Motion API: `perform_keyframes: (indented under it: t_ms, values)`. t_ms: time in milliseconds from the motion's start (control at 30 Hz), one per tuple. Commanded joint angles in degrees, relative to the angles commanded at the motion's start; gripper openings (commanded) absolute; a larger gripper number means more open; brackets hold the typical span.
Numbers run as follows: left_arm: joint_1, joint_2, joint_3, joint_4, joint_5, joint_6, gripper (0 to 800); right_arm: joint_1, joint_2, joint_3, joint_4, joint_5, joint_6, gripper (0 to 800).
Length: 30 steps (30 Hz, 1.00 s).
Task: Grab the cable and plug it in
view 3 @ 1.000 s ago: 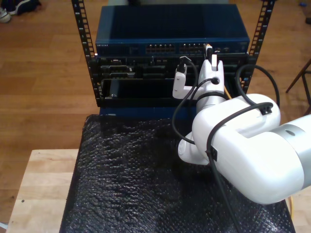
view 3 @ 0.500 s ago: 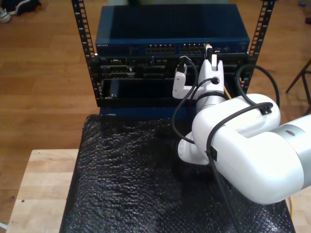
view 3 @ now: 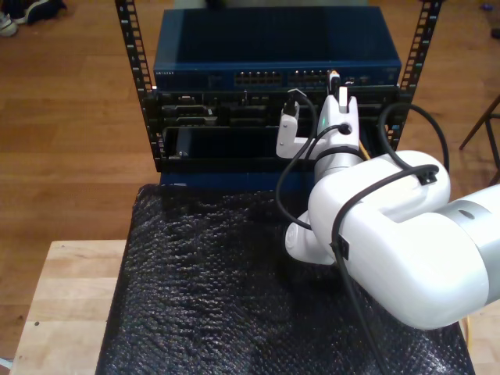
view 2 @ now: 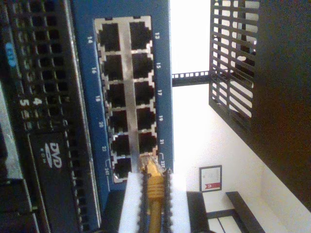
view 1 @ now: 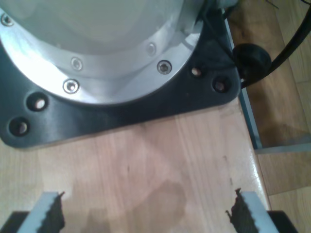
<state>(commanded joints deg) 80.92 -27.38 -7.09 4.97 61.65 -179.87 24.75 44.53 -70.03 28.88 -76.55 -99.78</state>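
The yellow-orange cable is pinched between the white fingers of my second gripper, which is shut on it. Its clear plug is at the mouth of a port in the last pair, by the number 23, on the blue switch; I cannot tell whether it is seated. In the exterior view my second gripper is up against the switch port row, with cable trailing behind it. My first gripper stands open over bare wood, nothing between its fingers.
The switch sits in a black rack above other units with a DVD drive. A black bubbly mat lies in front of the rack. An arm's round base and a black cable lie just ahead of my first gripper.
My second gripper has crept a little closer to the switch's port row with the cable in it. Nothing else has moved.
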Motion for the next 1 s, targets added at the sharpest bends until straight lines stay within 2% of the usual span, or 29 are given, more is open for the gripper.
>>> perform_keyframes:
  t_ms: [1000]
  values:
    - [0.0, 0.0, 0.0, 0.0, 0.0, 0.0, 800, -0.1, 0.2, -1.0, -0.9, 1.4, 0.4, 0]
